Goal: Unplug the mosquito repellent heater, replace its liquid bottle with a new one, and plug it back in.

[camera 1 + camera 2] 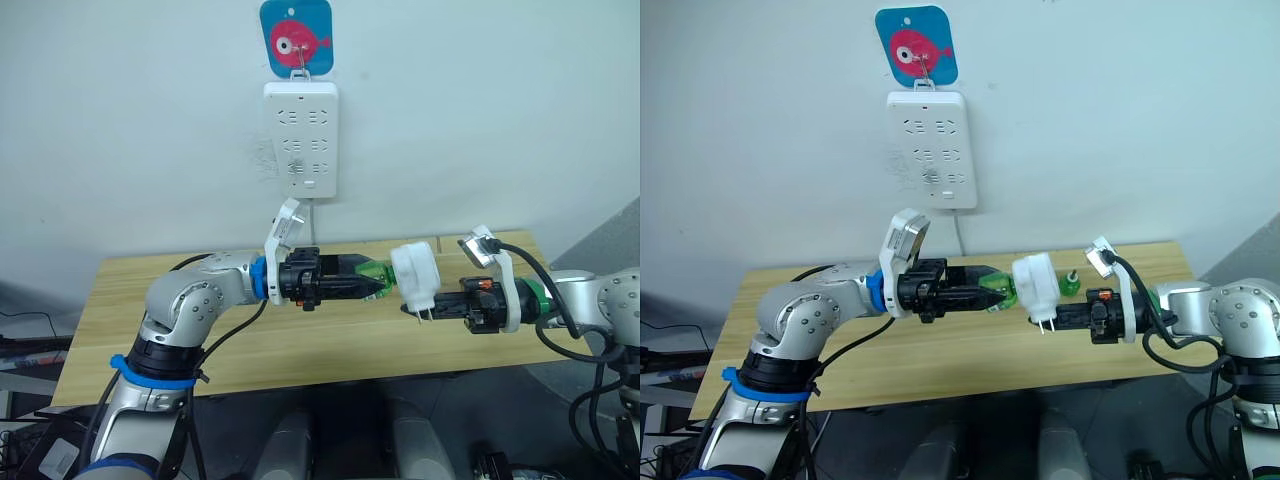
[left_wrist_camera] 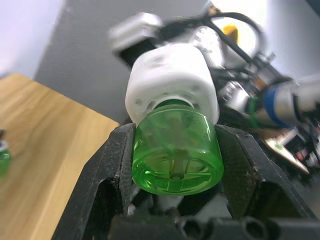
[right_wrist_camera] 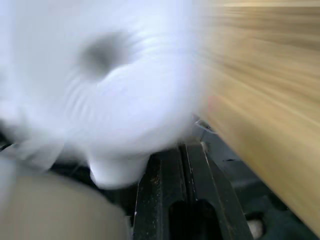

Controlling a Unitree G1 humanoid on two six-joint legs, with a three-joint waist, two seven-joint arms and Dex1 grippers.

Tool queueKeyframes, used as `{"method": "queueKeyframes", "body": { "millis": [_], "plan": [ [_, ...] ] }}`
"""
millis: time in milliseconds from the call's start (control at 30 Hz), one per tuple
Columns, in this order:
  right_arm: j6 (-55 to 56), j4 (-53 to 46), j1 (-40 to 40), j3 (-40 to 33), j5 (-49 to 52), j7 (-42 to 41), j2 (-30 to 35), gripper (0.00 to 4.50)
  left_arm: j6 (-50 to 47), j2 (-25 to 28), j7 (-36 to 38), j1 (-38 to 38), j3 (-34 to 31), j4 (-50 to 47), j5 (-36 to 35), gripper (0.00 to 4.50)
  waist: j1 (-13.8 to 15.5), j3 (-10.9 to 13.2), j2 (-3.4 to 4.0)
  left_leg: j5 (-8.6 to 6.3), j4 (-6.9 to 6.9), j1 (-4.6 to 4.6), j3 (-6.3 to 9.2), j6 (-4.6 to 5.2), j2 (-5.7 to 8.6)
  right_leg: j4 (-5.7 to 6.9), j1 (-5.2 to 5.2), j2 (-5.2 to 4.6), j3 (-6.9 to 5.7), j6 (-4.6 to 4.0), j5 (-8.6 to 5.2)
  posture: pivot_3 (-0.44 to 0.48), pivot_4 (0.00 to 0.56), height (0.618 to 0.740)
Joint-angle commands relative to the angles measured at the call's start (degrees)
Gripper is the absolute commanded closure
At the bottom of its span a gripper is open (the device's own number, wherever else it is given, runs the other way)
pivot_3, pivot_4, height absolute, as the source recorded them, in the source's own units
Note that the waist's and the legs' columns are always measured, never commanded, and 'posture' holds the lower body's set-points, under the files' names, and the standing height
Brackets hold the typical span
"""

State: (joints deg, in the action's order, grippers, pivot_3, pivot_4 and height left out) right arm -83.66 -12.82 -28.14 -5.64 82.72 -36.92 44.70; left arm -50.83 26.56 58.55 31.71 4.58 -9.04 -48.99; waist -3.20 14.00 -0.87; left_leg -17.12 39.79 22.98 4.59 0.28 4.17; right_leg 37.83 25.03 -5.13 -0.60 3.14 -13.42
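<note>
The mosquito repellent heater [image 1: 415, 277] is a small white round unit held in the air above the table, prongs pointing down. My right gripper [image 1: 430, 311] is shut on nothing, beside its lower part. A green liquid bottle [image 1: 380, 278] sticks out of the heater's left face, and my left gripper [image 1: 366, 288] is shut on it. In the left wrist view the bottle's [image 2: 177, 157] base faces the camera between the two black fingers [image 2: 112, 170], its neck seated in the heater [image 2: 172, 82]. The right wrist view has the heater [image 3: 115, 85] as a white blur.
A tall white multi-socket strip [image 1: 300, 140] hangs on the wall under a blue fish card [image 1: 296, 38], behind the wooden table [image 1: 150, 300]. Another small green bottle [image 1: 1070, 283] stands on the table behind the heater.
</note>
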Motion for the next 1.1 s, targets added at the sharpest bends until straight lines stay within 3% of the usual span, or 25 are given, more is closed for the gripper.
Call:
{"method": "queueKeyframes", "body": {
  "millis": [33, 233, 400, 667, 833, 1100],
  "plan": [
    [-0.5, -2.1, -1.6, -0.9, 9.2, 2.9, 1.8, 4.49, 1.6, -0.7, 0.1, 1.0, -0.5, -0.6, 0.6, 2.31, 0.0, 0.0, 0.0, 0.0, 0.0, 0.0, 0.0, 0.0, 0.0, 0.0, 0.0, 0.0, 0.01, 0.0, 0.0, -0.166, 0.229, 0.74],
    [3.1, 1.3, -6.2, 2.9, 20.7, 10.3, 4.6, 4.49, 1.7, -1.5, 0.2, 0.6, 0.1, -1.5, 1.3, 2.31, -0.1, 0.0, 0.0, 0.0, 0.01, 0.01, -0.03, 0.0, 0.01, -0.02, 0.0, 0.0, -0.01, 0.01, 0.0, -0.166, 0.213, 0.74],
    [4.9, 8.1, -12.9, 4.7, 20.9, 13.4, 4.2, 4.49, 1.7, -1.0, 0.6, -1.4, 0.9, -3.5, 1.8, 2.31, -0.1, 0.0, 0.01, 0.0, 0.04, 0.0, -0.11, 0.0, 0.01, 0.02, 0.01, 0.0, -0.01, 0.01, 0.0, -0.163, 0.201, 0.74],
    [7.1, 12.7, -19.3, 6.6, 5.9, 12.5, -1.4, 4.49, 0.7, -0.5, 1.5, -3.0, 2.0, -6.8, 0.7, 2.31, -0.1, 0.0, 0.0, -0.01, 0.03, 0.04, -0.14, 0.02, 0.01, 0.02, 0.06, 0.0, 0.0, 0.01, 0.01, -0.158, 0.194, 0.74],
    [7.0, 14.7, -20.1, 6.5, -2.1, 7.7, -2.9, 4.49, 0.3, -0.2, 1.7, -3.0, 1.8, -7.2, 0.4, 2.31, 0.0, -0.1, 0.01, -0.01, 0.05, 0.03, -0.14, 0.02, 0.04, 0.05, 0.07, 0.0, -0.01, 0.05, 0.03, -0.156, 0.192, 0.74],
    [7.6, 12.2, -12.9, 8.2, -13.7, -1.3, -0.9, 4.49, -0.4, 0.1, 1.2, -2.7, 0.7, -7.4, -1.5, 2.31, 0.0, -0.1, 0.01, -0.01, 0.05, 0.03, -0.12, 0.02, 0.05, 0.1, 0.09, 0.0, 0.0, 0.07, 0.04, -0.147, 0.201, 0.74]
  ]
}}
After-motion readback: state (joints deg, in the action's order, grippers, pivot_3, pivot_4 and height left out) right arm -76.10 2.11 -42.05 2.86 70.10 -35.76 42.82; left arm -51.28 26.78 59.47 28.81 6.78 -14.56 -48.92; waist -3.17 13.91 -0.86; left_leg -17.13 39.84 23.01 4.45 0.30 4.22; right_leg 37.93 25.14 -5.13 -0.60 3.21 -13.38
